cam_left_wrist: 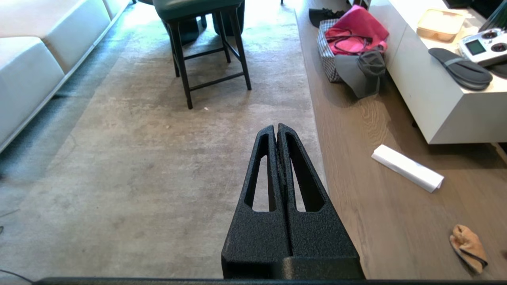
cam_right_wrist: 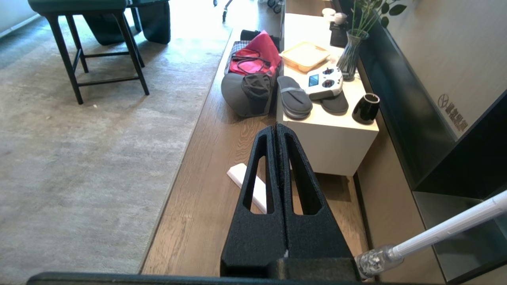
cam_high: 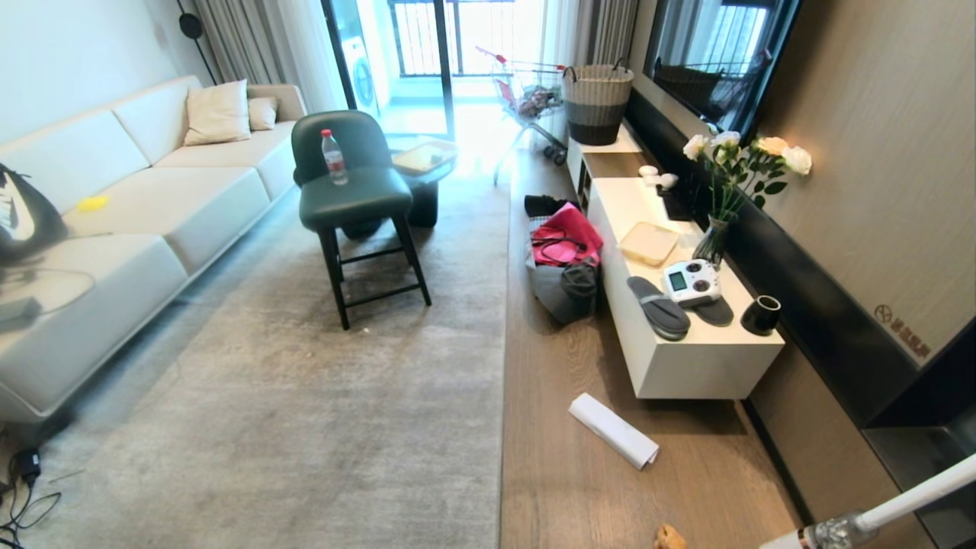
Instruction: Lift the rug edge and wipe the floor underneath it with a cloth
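A large pale grey rug lies flat over the room, and its rug edge (cam_high: 504, 366) runs straight alongside the brown wood-grain floor (cam_high: 564, 473). The orange-tan cloth (cam_high: 669, 537) lies crumpled on the floor at the near end of the room, also seen as the cloth (cam_left_wrist: 468, 248) in the left wrist view. My left gripper (cam_left_wrist: 276, 127) hangs shut and empty high above the rug, close to the rug edge (cam_left_wrist: 317, 146). My right gripper (cam_right_wrist: 276, 126) is shut and empty above the floor (cam_right_wrist: 198, 206), with the rug edge (cam_right_wrist: 174, 186) off to one side. Neither gripper shows in the head view.
A white rolled paper sheet (cam_high: 614, 431) lies on the floor by a low white cabinet (cam_high: 686, 366). Bags (cam_high: 563, 255) sit on the floor beside it. A dark green chair (cam_high: 358, 202) stands on the rug, a pale sofa (cam_high: 114, 229) at left. A white pole (cam_high: 900, 507) crosses the near right corner.
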You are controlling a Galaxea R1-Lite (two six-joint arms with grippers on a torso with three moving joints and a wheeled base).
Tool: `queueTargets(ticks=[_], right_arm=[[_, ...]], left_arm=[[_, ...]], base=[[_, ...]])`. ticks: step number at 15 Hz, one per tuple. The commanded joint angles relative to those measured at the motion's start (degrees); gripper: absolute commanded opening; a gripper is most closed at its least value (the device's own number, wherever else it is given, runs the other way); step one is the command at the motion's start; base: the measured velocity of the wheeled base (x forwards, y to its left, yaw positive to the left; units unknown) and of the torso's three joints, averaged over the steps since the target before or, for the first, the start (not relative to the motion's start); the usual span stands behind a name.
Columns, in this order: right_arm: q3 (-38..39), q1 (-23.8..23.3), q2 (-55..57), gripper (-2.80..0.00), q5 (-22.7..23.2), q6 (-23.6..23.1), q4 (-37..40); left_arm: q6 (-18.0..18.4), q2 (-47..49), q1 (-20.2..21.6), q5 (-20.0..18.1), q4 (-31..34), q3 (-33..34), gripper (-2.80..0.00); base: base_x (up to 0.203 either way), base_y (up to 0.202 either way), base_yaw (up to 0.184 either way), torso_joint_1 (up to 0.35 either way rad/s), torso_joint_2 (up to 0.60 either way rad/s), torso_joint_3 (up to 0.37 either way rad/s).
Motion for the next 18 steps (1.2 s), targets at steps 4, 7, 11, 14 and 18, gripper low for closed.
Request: queueTargets(ticks=[4,7,11,14,18], right_arm=[[0.0,0.0,0.0,-2.8,0.01,-0.04,-0.05],[0.0,0.0,0.0,-2.8,0.01,-0.04,-0.05],[0.0,0.0,0.0,-2.8,0.01,-0.04,-0.05],[0.0,0.0,0.0,-2.8,0.01,-0.04,-0.05],[0.0,0.0,0.09,-2.8,0.01,0.22,-0.05]], left_arm=[[0.01,0.05,0.0,0.0,-0.01,0.01,-2.8],[0.01,0.05,0.0,0.0,-0.01,0.04,-2.8],[0.01,0.05,0.0,0.0,-0.01,0.01,-2.8],[0.01,0.05,0.0,0.0,-0.01,0.1,-2.8],[0.01,0.05,0.0,0.0,-0.01,0.02,-2.8]], base=[[0.0,0.0,0.0,0.202,-0.47,-0.273],[0.0,0.0,0.0,0.159,-0.35,-0.202],[0.0,0.0,0.0,0.147,-0.33,-0.191],[0.0,0.0,0.0,0.145,-0.33,-0.185],[0.0,0.0,0.0,0.011,-0.02,-0.012]])
